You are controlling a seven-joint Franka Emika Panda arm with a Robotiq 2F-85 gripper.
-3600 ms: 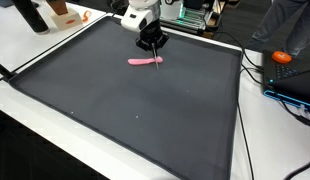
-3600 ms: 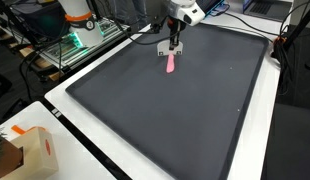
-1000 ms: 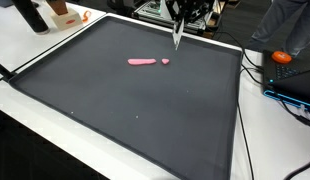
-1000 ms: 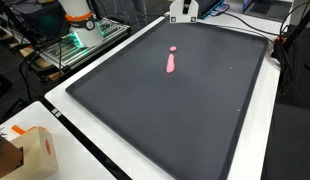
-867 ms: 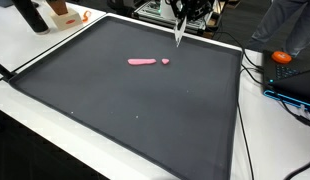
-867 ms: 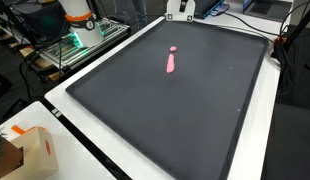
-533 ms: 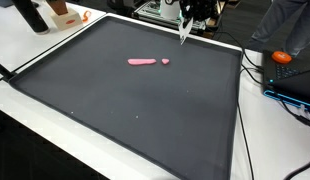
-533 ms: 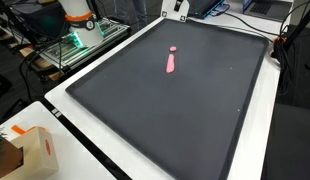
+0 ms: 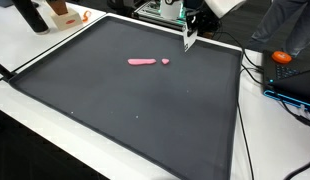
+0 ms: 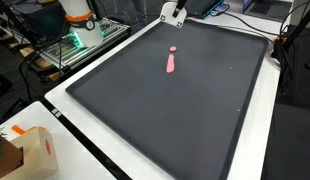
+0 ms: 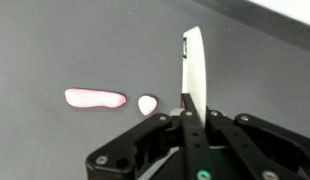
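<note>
A long pink piece (image 9: 142, 61) lies on the black mat (image 9: 135, 110), with a small pink bit (image 9: 164, 60) just off its end; both also show on the mat in an exterior view (image 10: 171, 62) and in the wrist view, the long piece (image 11: 95, 98) left of the bit (image 11: 147, 104). My gripper (image 11: 187, 105) is shut on a white knife (image 11: 194, 65) whose blade points away from the wrist. In both exterior views the gripper (image 9: 190, 22) (image 10: 173, 12) hangs high over the mat's far edge, well clear of the pink pieces, with the knife (image 9: 188, 40) pointing down.
An orange object (image 9: 282, 57) and cables lie beside the mat near a laptop (image 9: 295, 85). A brown box (image 9: 63, 12) and a dark bottle (image 9: 30, 15) stand on the white table. A cardboard box (image 10: 30, 150) sits at a corner. A green-lit rack (image 10: 80, 35) stands behind.
The gripper has risen from the pink piece with the knife and drifted toward the mat's far edge. The long pink piece has stayed where it was, but the small bit has come apart from its end.
</note>
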